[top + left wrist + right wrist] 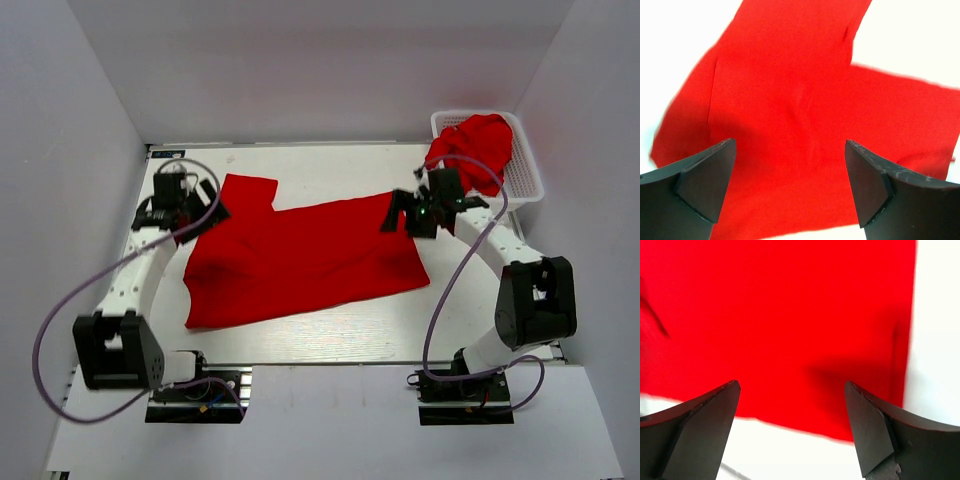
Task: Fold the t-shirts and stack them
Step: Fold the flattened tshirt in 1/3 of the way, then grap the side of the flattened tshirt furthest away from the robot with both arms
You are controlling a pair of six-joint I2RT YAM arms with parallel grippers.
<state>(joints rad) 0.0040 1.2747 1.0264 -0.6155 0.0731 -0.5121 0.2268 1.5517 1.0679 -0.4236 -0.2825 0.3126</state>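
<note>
Table (330, 335): white, with both arm bases at its near edge.
Spread t-shirt (300, 260): red, lying flat mid-table, one sleeve reaching toward the far left.
Basket (528, 165): white lattice, at the far right corner.
Crumpled t-shirt (480, 145): red, heaped in the basket and spilling over its near-left rim.
Left gripper (790, 150): jaws spread wide, empty, over the spread shirt's left side.
Right gripper (790, 390): jaws spread wide, empty, over that shirt's far right edge.

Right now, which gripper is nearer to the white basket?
Right. The right gripper hovers open over the spread t-shirt at its far right corner, just beside the basket. The left gripper is across the table, at that shirt's opposite end.
</note>
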